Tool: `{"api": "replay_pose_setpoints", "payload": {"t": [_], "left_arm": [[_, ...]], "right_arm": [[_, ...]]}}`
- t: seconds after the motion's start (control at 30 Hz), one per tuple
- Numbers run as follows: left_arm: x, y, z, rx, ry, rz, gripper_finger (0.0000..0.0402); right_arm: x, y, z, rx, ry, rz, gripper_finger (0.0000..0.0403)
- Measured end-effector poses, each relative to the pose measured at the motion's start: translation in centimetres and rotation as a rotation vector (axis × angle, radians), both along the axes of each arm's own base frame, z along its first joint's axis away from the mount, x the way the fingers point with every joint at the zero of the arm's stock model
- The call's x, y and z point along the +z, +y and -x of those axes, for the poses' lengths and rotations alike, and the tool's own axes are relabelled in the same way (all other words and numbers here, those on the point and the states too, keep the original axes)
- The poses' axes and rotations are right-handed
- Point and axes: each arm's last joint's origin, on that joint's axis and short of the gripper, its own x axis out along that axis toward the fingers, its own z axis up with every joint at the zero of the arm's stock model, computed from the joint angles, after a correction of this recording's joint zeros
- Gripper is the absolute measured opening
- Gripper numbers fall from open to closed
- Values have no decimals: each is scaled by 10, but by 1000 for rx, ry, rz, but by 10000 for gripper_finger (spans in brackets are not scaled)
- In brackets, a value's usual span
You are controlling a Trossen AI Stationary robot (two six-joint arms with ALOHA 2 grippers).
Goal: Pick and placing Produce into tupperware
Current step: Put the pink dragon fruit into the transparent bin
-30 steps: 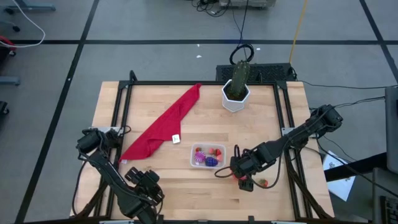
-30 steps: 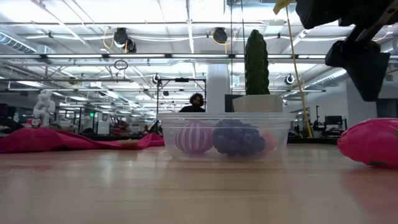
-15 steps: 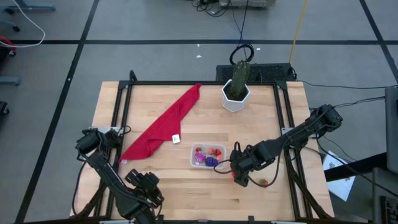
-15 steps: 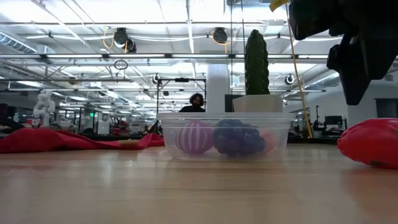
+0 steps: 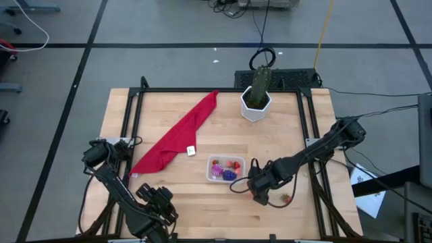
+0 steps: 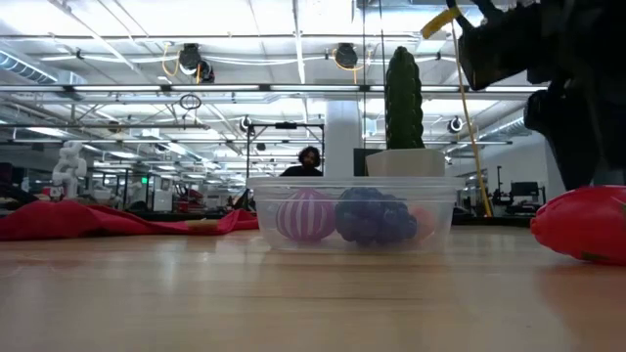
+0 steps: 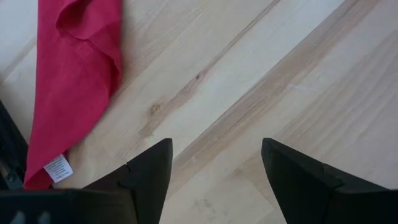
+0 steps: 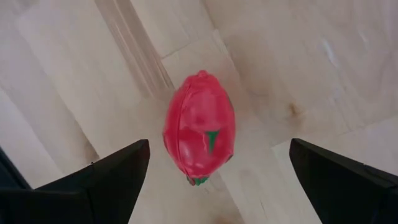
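the right gripper [image 8: 217,180] has dropped lower, jaws wide, over the red toy fruit [image 8: 199,127] — grasp imminent; tupperware [image 5: 225,169] awaits it; left gripper [image 7: 214,180] idles open.

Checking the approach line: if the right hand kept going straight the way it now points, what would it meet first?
Most likely the red toy fruit, lying on the table centred between the open right hand's fingers. How far off it is cannot be judged.
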Motion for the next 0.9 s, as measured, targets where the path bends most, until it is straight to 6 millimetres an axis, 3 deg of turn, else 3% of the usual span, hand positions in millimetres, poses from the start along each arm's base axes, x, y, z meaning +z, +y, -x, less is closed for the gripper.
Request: {"api": "replay_pose_setpoints", "payload": {"t": [0.5,0.9], "left_arm": [[0,0,0,1,-1,2,253],[-1,-1,-1,1,-13,17,253]], "right_arm": [[-11,3,-5,7,12,7,381],[-37,-4,7,9,29,15,381]]}}
